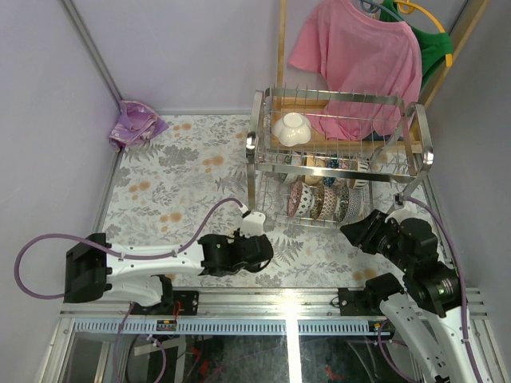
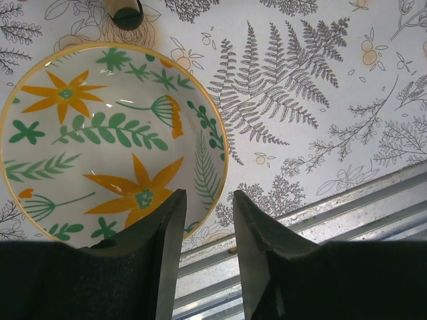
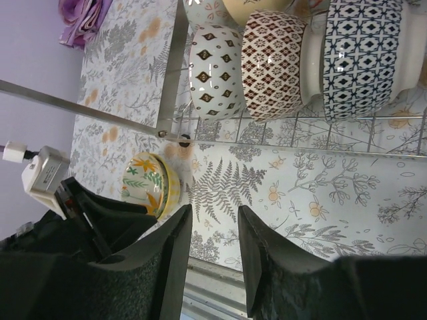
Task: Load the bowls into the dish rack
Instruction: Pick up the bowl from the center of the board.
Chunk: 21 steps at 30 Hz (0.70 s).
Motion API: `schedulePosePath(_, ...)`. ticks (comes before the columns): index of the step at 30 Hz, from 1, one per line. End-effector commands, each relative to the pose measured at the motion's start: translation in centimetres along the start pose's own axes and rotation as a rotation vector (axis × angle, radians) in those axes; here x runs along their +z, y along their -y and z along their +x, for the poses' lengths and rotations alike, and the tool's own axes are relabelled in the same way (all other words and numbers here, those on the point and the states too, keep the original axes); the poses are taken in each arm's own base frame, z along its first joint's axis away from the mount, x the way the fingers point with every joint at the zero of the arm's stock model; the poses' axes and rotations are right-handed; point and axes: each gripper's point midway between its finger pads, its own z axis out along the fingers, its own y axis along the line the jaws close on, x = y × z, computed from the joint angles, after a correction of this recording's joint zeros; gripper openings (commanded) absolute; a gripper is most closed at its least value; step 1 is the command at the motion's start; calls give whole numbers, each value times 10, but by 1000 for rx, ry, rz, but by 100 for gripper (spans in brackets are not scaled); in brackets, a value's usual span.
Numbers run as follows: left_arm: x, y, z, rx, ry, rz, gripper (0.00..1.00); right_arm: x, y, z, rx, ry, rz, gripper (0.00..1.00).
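closest in, the metal rail [image 2: 347, 207] runs along the near edge of the table [image 2: 347, 100], which has a leafy fern-print cloth on it. right past that rail the left gripper [image 2: 209, 197] is down over the flowered bowl [image 2: 100, 140], the yellow-rimmed one with orange flowers and green leaves inside. its jaws straddle the bowl's near rim, one finger over the inside and the other outside. there's a sliver of cloth showing between rim and outer finger, so honestly can't tell if it has actually bitten down. the bowl sits on the cloth in front of the rack, not in it, with a dark round foot [image 2: 127, 13] just past its far rim. over on the other side the right gripper [image 3: 214, 210] hangs above the cloth with its jaws apart and nothing between them, pointed across at that same bowl. a bit further back is the dish rack [image 1: 255, 120], shiny wire with chrome posts. its lower tier has a row of patterned bowls [image 1: 319, 198] standing on edge between the prongs, and the right wrist view shows brown diamonds, a red lattice and a navy grid on them. up on the top tier there's a single white bowl [image 1: 291, 128] at the left end. behind the rack a pink shirt [image 1: 359, 56] hangs on a hanger, and a purple cloth [image 1: 136, 124] is bunched up in the far left corner.
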Motion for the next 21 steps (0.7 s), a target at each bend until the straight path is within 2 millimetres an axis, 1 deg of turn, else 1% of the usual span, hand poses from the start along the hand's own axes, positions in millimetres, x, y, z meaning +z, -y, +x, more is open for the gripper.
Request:
schedulePosePath(1, 1, -1, -15, 7, 41, -43, 33, -10, -21, 3, 6, -42, -92, 41)
schedulePosePath(6, 6, -2, -16, 30, 36, -84, 31, -12, -23, 5, 3, -47, -105, 42)
schedulePosePath(15, 19, -13, -9, 67, -1, -168, 29, -14, -23, 11, 2, -54, -129, 44)
schedulePosePath(17, 20, -16, -10, 61, -6, -176, 20, -14, -22, 12, 3, -58, -131, 44)
schedulePosePath(19, 21, -16, -10, 58, -8, -175, 7, -13, -22, 14, 3, -62, -135, 44)
schedulePosePath(20, 20, -15, -12, 56, -6, -173, 3, -13, -22, 15, 3, -65, -136, 44)
schedulePosePath(21, 19, -15, -13, 54, -4, -170, 2, -13, -22, 16, 3, -67, -138, 44)
